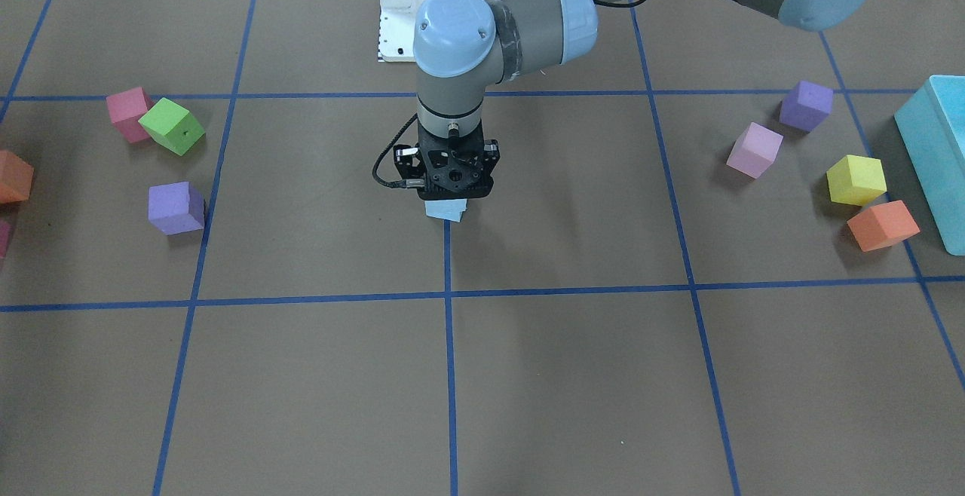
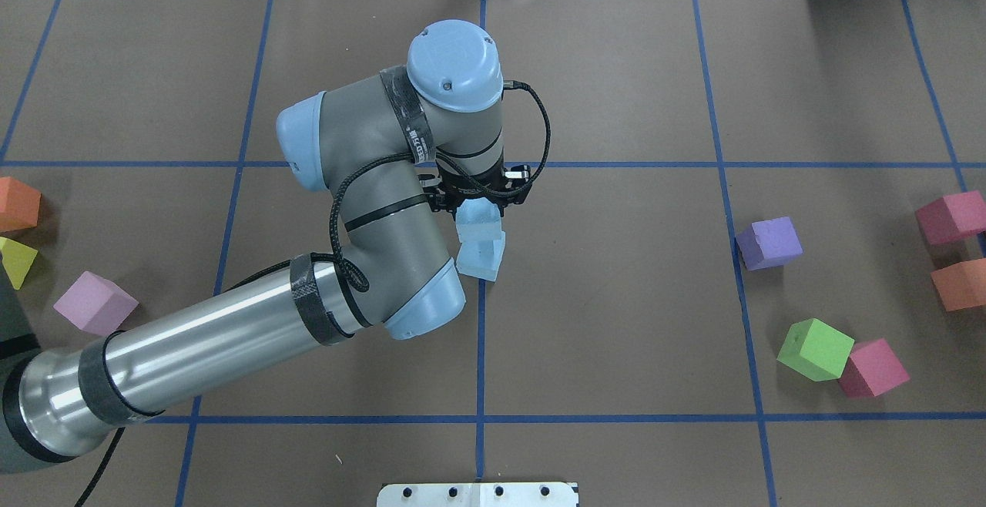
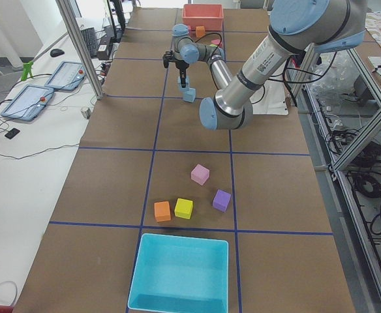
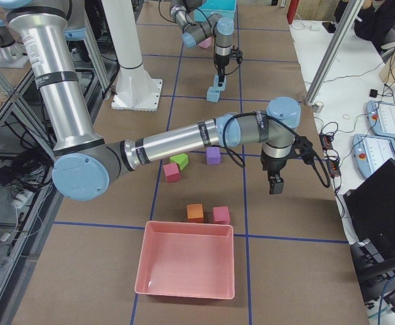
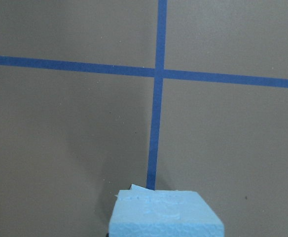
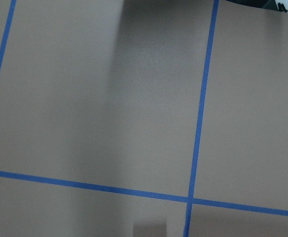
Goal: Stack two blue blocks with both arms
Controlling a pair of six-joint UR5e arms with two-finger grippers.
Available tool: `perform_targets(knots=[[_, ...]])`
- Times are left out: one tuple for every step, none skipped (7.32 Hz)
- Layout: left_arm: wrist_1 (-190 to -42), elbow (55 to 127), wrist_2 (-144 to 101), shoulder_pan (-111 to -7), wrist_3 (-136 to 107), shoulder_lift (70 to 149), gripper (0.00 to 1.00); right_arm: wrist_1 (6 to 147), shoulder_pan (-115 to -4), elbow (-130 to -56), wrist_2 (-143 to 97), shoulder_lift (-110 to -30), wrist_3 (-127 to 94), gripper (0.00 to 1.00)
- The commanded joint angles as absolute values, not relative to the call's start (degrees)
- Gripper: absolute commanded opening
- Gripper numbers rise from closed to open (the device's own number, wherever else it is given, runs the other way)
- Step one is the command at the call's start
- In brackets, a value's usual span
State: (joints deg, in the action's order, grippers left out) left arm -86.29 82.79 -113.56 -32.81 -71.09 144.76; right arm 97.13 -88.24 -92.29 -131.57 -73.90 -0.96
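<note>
Two pale blue blocks stand stacked near the table's middle, on a blue tape line. The upper blue block (image 2: 477, 222) sits slightly twisted on the lower blue block (image 2: 484, 262). My left gripper (image 2: 479, 206) points straight down and is shut on the upper block, which also shows in the left wrist view (image 5: 166, 217). In the front-facing view only a sliver of blue block (image 1: 446, 211) shows under the gripper (image 1: 452, 193). My right gripper (image 4: 274, 184) shows only in the exterior right view, above bare table far from the stack. I cannot tell whether it is open.
To the stack's right lie a purple cube (image 2: 768, 243), a green cube (image 2: 815, 349), two pink-red cubes (image 2: 873, 368) and an orange cube (image 2: 959, 283). At the left lie orange (image 2: 15, 203), yellow (image 2: 15, 260) and pink (image 2: 95, 303) cubes. A turquoise bin (image 1: 935, 149) and a pink bin (image 4: 184, 261) stand at the table's ends.
</note>
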Motion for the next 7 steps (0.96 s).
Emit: perform_targets(knots=[[-86.3,82.9,-113.5,-32.8,-70.8,144.7,0.64,97.1,-88.2,-92.3,-131.6,-73.8,-1.0,1.00],[-86.3,83.1,-113.4,-32.7,-70.5,144.8,0.64,97.1,-88.2,-92.2,-131.6,-73.8,-1.0,1.00],[-86.3,83.0,-111.7,-31.4,-70.5,144.6,0.64,97.1,-88.2,-92.2,-131.7,-73.8,-1.0,1.00],[-86.3,82.9,-109.9,-30.2,-70.4,144.5,0.64,97.1,-88.2,-92.0,-131.6,-73.7,-1.0,1.00],[-86.2,83.1,-109.9,-30.2,-70.4,144.2,0.64,97.0,-88.2,-91.9,-131.6,-73.7,-1.0,1.00],[-86.2,83.2,-109.9,-30.2,-70.4,144.0,0.64,97.0,-88.2,-91.9,-131.6,-73.7,-1.0,1.00],[-86.2,83.3,-109.9,-30.2,-70.4,143.8,0.65,97.0,-88.2,-91.9,-131.6,-73.7,-1.1,1.00]])
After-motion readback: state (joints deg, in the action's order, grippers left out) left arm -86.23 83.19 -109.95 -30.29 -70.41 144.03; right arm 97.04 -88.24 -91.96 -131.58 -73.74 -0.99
